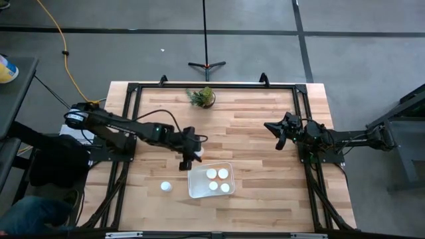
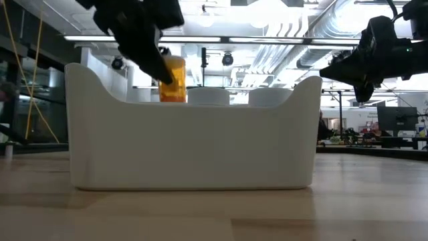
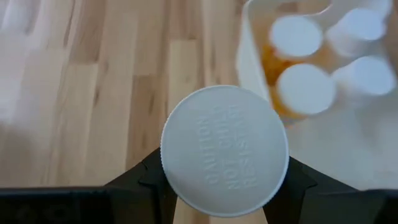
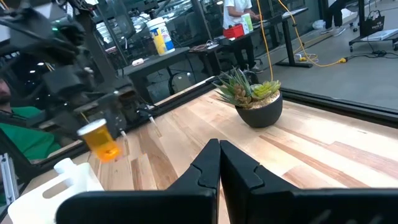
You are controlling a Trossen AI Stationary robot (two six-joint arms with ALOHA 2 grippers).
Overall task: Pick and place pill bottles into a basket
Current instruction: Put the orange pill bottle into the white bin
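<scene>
Left tool clamped on pill bottle beside basket; four bottles inside, one on tabletop. Right tool together.

Light wood-plank counter with a black frame. The shallow plastic basket is plain white. Little pill bottle has a see-through orange-amber body; its round white cap has raised lettering. Small spiky green plant in a dark pot.
</scene>
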